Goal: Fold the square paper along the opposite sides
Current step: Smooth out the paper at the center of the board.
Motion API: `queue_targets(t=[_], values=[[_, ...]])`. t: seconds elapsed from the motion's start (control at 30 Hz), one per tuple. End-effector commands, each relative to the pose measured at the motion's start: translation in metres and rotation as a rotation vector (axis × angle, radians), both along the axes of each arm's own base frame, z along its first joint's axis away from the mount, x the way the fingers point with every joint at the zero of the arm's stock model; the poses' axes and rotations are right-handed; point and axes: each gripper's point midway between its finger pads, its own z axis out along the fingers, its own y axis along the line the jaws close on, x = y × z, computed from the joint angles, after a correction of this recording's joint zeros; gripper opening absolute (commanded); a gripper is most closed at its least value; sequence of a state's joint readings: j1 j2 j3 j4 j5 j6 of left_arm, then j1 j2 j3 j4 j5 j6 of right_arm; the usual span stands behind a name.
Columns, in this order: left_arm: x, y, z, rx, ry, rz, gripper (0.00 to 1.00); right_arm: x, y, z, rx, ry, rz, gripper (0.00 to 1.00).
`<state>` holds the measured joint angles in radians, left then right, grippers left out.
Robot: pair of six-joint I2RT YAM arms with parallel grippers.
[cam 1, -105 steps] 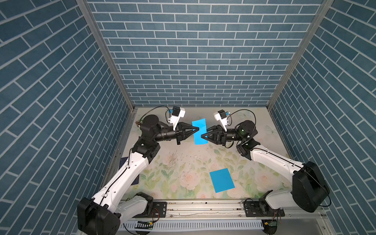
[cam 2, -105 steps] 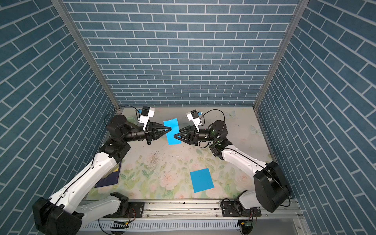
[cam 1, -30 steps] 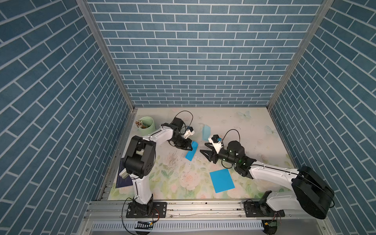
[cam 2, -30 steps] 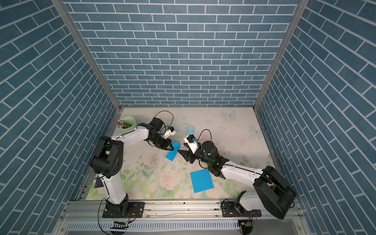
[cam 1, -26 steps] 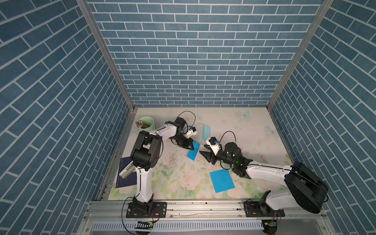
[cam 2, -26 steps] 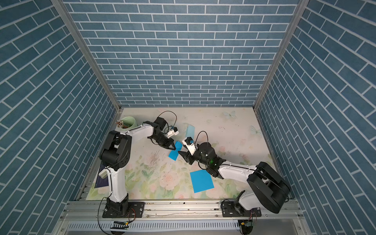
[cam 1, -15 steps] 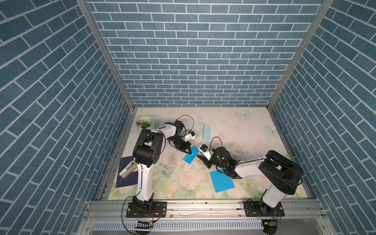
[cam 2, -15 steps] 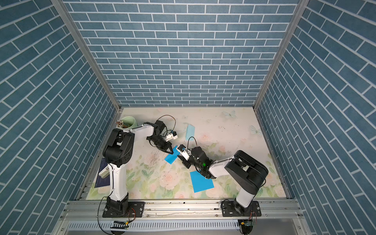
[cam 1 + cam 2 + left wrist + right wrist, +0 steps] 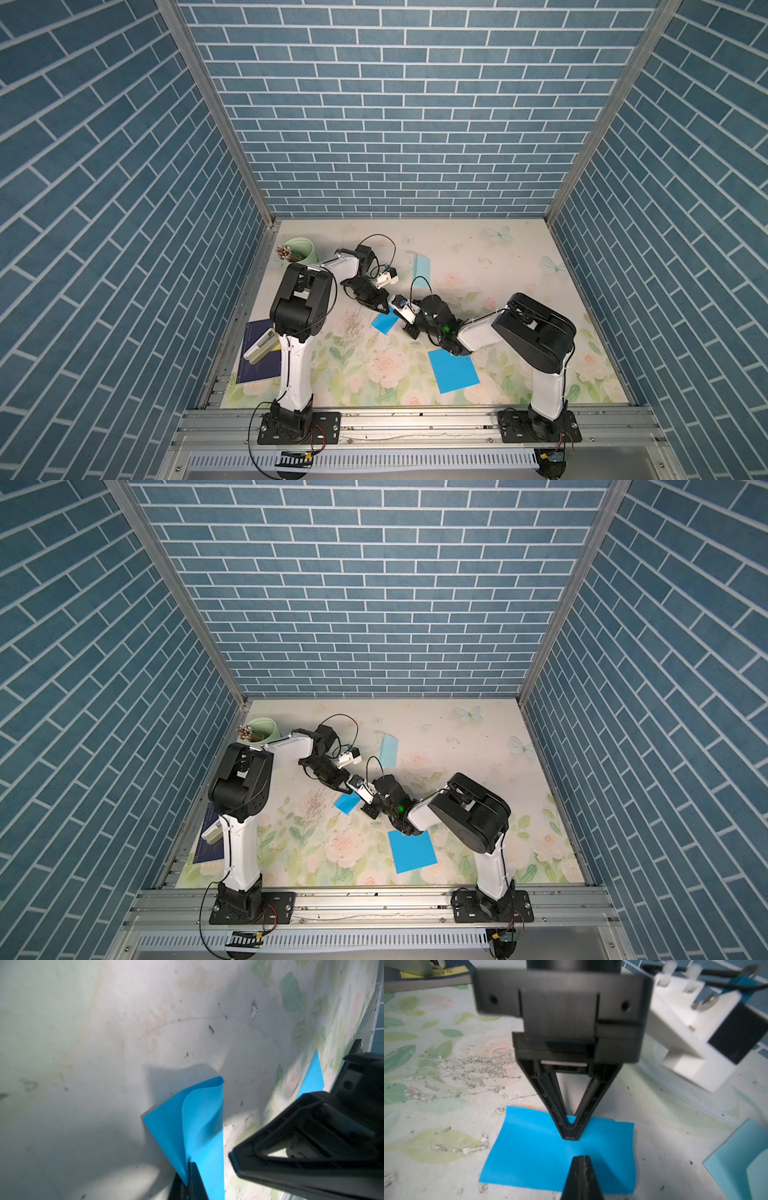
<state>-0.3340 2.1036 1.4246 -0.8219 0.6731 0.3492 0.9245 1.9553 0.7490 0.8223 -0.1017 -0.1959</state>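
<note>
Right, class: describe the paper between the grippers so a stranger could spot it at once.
On the floral table, look to the middle, where the left gripper and right gripper nearly meet. The folded sheet lies under their tips. It is bright blue and doubled over, unlike the flat bright blue square nearer the front and the pale blue sheet further back.

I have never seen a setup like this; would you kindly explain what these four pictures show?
Two robot arms, the left arm and the right arm, stand at a flowered table. Two pictures look down from overhead, nearly identical; two come from cameras on the wrists. On the table: a folded blue sheet, a flat blue square, a pale blue paper, a green cup, a dark notebook. The left arm's jaws pinch the folded sheet; the right arm's jaws are shut, close to it.
</note>
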Motion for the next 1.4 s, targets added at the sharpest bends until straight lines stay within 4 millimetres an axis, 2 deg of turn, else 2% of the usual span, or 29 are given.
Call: queue_targets(t=[0.0, 0.13, 0.23, 0.37, 0.4, 0.43, 0.47, 0.67, 0.8, 0.9, 1.07, 1.27, 1.37], values=[[0.000, 0.005, 0.001, 0.025, -0.005, 0.001, 0.06, -0.008, 0.004, -0.016, -0.031, 0.032, 0.023, 0.00], [0.004, 0.007, -0.002, 0.046, -0.008, 0.019, 0.08, -0.009, 0.003, -0.030, -0.067, 0.053, 0.016, 0.00], [0.007, 0.011, -0.005, 0.075, -0.014, 0.037, 0.17, -0.008, 0.002, -0.034, -0.088, 0.054, 0.011, 0.00], [0.010, 0.012, -0.007, 0.091, -0.015, 0.049, 0.22, -0.008, 0.000, -0.037, -0.102, 0.060, 0.007, 0.00], [0.011, 0.012, -0.007, 0.091, -0.017, 0.050, 0.22, -0.008, 0.000, -0.037, -0.103, 0.062, 0.006, 0.00], [0.011, 0.012, -0.008, 0.093, -0.016, 0.052, 0.15, -0.009, 0.000, -0.037, -0.105, 0.063, 0.007, 0.00], [0.012, 0.013, -0.010, 0.098, -0.017, 0.057, 0.02, -0.008, 0.001, -0.036, -0.103, 0.064, 0.006, 0.00], [0.013, 0.014, -0.016, 0.114, -0.013, 0.066, 0.00, -0.002, 0.013, -0.004, -0.032, 0.028, 0.012, 0.00], [0.014, 0.014, -0.016, 0.112, -0.016, 0.067, 0.00, 0.000, 0.020, 0.002, -0.003, 0.018, 0.019, 0.00], [0.015, 0.014, -0.016, 0.111, -0.021, 0.067, 0.00, -0.001, 0.023, -0.005, -0.005, 0.030, 0.021, 0.00], [0.014, 0.014, -0.017, 0.111, -0.017, 0.076, 0.00, -0.012, 0.021, -0.028, -0.055, 0.055, 0.032, 0.00], [0.014, 0.020, -0.022, 0.150, -0.019, 0.099, 0.00, -0.030, 0.010, -0.058, -0.187, 0.074, 0.041, 0.00], [0.015, 0.022, -0.023, 0.164, -0.025, 0.106, 0.00, -0.034, 0.006, -0.064, -0.222, 0.067, 0.042, 0.00]])
